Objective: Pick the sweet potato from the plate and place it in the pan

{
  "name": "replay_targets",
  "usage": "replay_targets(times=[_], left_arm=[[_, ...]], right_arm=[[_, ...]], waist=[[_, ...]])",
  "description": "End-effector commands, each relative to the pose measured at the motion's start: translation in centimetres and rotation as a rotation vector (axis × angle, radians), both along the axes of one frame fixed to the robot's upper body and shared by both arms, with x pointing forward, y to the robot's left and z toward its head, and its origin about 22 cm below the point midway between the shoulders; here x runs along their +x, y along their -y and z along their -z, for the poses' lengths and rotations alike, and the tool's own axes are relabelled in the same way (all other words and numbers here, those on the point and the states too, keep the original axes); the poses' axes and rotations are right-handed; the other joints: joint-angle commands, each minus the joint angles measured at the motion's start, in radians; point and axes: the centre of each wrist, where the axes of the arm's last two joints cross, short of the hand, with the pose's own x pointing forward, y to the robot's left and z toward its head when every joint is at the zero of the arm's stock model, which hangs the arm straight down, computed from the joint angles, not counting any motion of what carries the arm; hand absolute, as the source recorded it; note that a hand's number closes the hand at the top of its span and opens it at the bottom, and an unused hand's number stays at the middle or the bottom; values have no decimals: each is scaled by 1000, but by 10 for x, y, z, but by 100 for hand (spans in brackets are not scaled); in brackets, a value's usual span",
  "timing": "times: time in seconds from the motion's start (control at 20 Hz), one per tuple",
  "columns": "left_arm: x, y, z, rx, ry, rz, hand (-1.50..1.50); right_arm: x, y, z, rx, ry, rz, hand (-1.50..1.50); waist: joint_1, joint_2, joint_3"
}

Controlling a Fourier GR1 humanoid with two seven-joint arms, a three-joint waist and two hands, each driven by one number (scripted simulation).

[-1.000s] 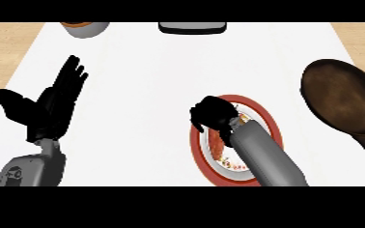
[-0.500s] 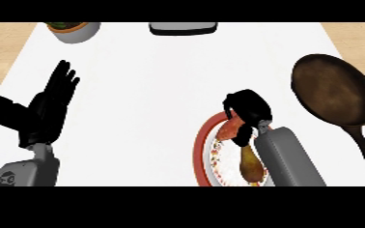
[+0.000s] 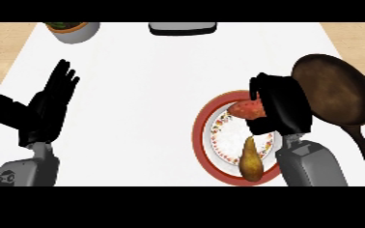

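Right hand (image 3: 281, 107) curled around the sweet potato (image 3: 246, 109), over the plate's (image 3: 200, 134) upper right rim.

Pan (image 3: 332, 89) sits just right of the plate, its near edge beside the right hand, handle running toward the lower right. A pear (image 3: 249, 160) lies on the plate's lower part. Wide bare counter left of the plate. Left hand (image 3: 49, 106) rests open far left of the plate, fingers up. Potted plant and dark tray (image 3: 182, 28) at the far edge.

You see one plate (image 3: 203, 140), one sweet potato (image 3: 246, 109), one pear (image 3: 250, 161), one pan (image 3: 331, 89), one pot (image 3: 71, 30) upper left, one dark tray (image 3: 182, 28) top centre, two hands.
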Motion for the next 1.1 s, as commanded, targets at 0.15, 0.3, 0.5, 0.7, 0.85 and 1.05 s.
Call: replay_targets(times=[0.15, 0.3, 0.5, 0.7, 0.85, 1.05], left_arm=[[16, 12, -5, 13, -1, 30, 0], [22, 6, -5, -6, 24, 30, 0], [5, 0, -18, 3, 9, 39, 0], [8, -1, -7, -12, 14, 50, 0], [3, 15, -2, 8, 13, 18, 0], [2, 22, -14, 1, 15, 44, 0]], right_arm=[[-51, 11, -70, 44, 154, 118, 150], [-58, 27, -88, 64, 154, 160, 150], [-41, 83, -94, 128, 214, 246, 150], [-16, 111, -89, 155, 220, 306, 150], [-7, 145, -85, 208, 232, 326, 150], [-7, 214, -72, 227, 279, 351, 150]], waist=[[35, 14, 1], [40, 15, 1], [48, 15, 3], [50, 17, 2], [50, 17, 2], [51, 17, 3]])
